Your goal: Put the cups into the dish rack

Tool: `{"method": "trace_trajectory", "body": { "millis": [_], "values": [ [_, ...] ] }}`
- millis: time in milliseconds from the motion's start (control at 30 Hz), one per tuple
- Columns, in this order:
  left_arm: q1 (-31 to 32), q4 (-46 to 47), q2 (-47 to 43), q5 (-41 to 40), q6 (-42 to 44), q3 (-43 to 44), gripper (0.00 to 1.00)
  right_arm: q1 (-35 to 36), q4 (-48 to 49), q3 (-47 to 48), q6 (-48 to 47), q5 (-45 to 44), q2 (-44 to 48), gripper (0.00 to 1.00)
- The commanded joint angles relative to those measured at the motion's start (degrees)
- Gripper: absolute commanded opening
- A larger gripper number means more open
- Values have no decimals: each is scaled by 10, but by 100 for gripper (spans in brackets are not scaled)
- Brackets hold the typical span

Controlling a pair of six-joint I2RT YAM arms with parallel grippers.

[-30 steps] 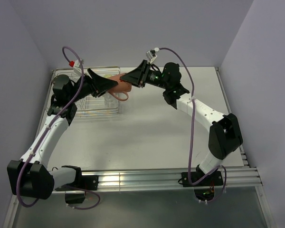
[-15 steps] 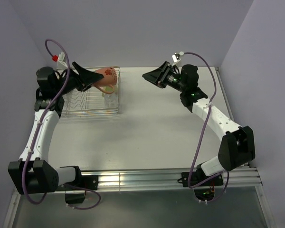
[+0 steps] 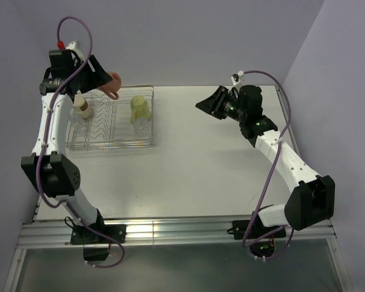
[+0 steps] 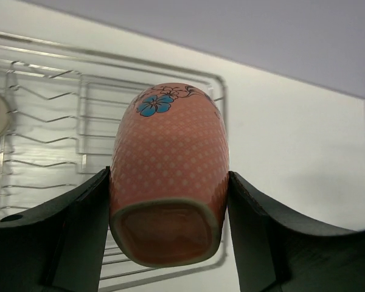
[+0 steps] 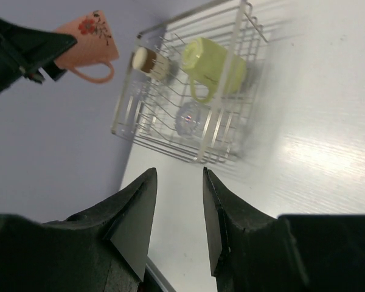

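Both units, left arm (image 3: 47,131) and right arm (image 3: 286,159): white link shells, black joint housings, black bases. A purple cable (image 3: 264,182) loops along each; the left one ends at a red fitting (image 3: 61,44). The pincer fingers (image 5: 131,213) are matte black and wedge-shaped.

The worktop (image 3: 201,158) is shown as a pale, matte rectangular surface, enclosed by plain walls (image 3: 170,42) at its far, left and right edges. One object is seen resting directly on it: the dish rack (image 3: 112,145), a silver wire frame with raised sides and thin upright prongs. It is set in the far left corner, its long side parallel to the far edge. Along the near edge a ribbed metal rail (image 3: 188,229) is fitted, to which the left arm base (image 3: 96,233) and the right arm base (image 3: 260,230) are bolted.
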State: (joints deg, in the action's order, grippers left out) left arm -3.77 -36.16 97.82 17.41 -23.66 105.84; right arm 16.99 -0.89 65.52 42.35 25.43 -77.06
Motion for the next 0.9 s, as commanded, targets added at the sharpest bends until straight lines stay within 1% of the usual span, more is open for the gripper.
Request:
{"method": "trace_trajectory", "body": {
  "millis": [0,67,100,233,433,533,667,700,867],
  "values": [
    [2,-61,64,-57,63,89,0,-2,-43,10,-51,-15,12,44],
    [8,-84,97,-77,74,126,0,-1,-47,8,-55,-17,15,44],
    [10,-109,132,-102,78,166,0,-2,-47,5,-58,-18,16,44],
    [24,-152,197,-148,92,241,0,-1,-47,3,-65,-18,12,44],
    [32,-155,239,-171,101,246,0,-1,-47,8,-68,-12,0,44],
    [51,-160,257,-171,102,248,0,-1,-43,6,-67,-6,-4,43],
    [61,-142,262,-171,99,227,0,-1,-38,1,-67,-5,-1,44],
    [63,-138,265,-190,99,223,0,-1,-39,-1,-68,-6,-1,44],
    [74,-133,285,-211,93,227,0,-1,-38,0,-70,-4,-1,43]
  ]
}}
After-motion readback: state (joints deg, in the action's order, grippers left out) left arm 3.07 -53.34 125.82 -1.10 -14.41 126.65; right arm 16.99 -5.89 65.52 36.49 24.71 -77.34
